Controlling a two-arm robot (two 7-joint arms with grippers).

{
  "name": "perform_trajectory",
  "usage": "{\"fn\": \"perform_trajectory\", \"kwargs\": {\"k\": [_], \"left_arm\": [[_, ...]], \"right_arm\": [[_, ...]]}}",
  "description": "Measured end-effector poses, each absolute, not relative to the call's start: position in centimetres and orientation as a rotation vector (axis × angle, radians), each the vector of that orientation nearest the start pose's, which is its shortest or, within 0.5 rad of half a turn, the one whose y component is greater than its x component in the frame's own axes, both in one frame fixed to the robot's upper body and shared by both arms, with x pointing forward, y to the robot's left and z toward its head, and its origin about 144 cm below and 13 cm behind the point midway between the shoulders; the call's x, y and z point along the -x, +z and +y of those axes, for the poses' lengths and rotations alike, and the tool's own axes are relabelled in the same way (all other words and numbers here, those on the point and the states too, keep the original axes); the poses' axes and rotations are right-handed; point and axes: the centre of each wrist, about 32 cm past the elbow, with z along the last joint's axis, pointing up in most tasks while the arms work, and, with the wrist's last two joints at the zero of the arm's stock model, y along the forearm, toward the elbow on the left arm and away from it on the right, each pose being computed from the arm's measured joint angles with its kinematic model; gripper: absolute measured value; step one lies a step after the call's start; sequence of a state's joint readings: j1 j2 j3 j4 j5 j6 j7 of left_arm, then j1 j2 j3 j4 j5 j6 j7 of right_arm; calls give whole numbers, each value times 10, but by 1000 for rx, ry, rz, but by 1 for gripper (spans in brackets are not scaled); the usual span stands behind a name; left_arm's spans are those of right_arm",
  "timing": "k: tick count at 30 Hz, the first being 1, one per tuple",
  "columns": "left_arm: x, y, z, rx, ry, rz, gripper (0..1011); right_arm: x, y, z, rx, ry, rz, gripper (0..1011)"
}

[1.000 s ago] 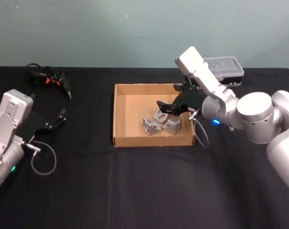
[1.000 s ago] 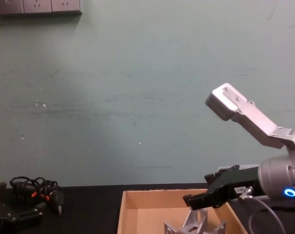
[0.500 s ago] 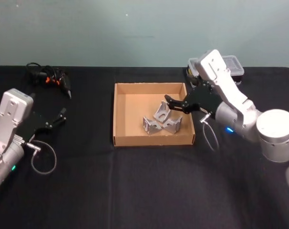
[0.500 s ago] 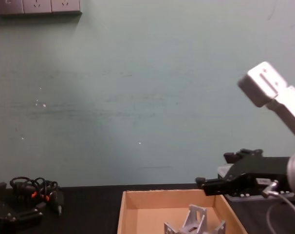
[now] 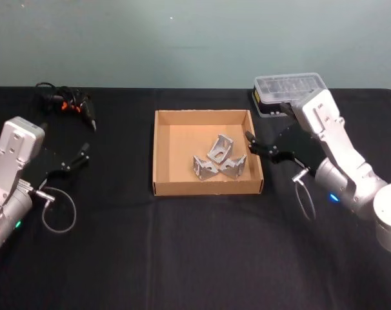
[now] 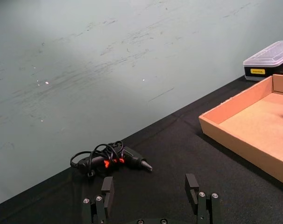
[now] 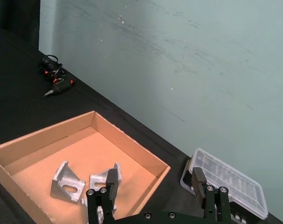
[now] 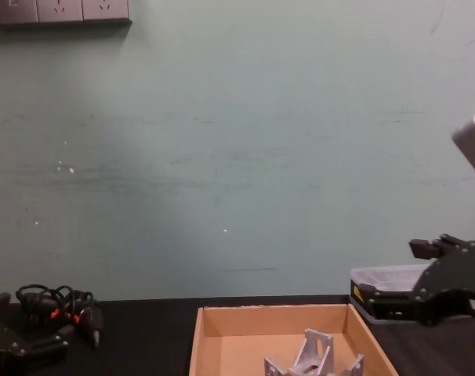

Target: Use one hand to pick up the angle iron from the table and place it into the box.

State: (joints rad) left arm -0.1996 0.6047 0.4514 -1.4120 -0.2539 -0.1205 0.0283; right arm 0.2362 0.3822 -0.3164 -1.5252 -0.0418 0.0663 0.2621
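Three silver angle irons (image 5: 218, 161) lie bunched in the right half of the box (image 5: 163, 155), toward its near wall. One (image 5: 220, 148) stands tilted behind the other two, its length running from near left to far right, with its open face up toward the far wall. The front pair (touching each other) sit in a row across the box, parallel to the near wall: one on the left (image 5: 205, 168), one on the right (image 5: 235, 167). From the chest view the rear piece (image 8: 314, 351) rises above the two lower ones.

The box rests on the black table (image 5: 195, 245). Just outside its right wall the right gripper (image 5: 253, 144) hangs with fingers spread wide and nothing between them. Behind it sits a black case with a clear lid (image 5: 291, 92).

Well off to the left, the left gripper (image 5: 79, 157) rests near the table with its fingers apart and empty. A black and orange glue gun with its cord coiled lies at the far left.
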Motion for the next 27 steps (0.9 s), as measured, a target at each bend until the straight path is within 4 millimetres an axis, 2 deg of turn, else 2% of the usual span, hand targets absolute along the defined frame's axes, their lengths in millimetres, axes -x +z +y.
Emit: {"fn": "perform_trajectory", "kwargs": {"k": [9,27], "left_arm": [[-489,1140,310,-305,1248,-285,1000],[-489,1140,310,-304,1248,-285,1000]], "right_arm": [[-497,1181,-258,346,-1071,-376,1003],[-498,1183,-257,343,-1070,-377,1003]]}}
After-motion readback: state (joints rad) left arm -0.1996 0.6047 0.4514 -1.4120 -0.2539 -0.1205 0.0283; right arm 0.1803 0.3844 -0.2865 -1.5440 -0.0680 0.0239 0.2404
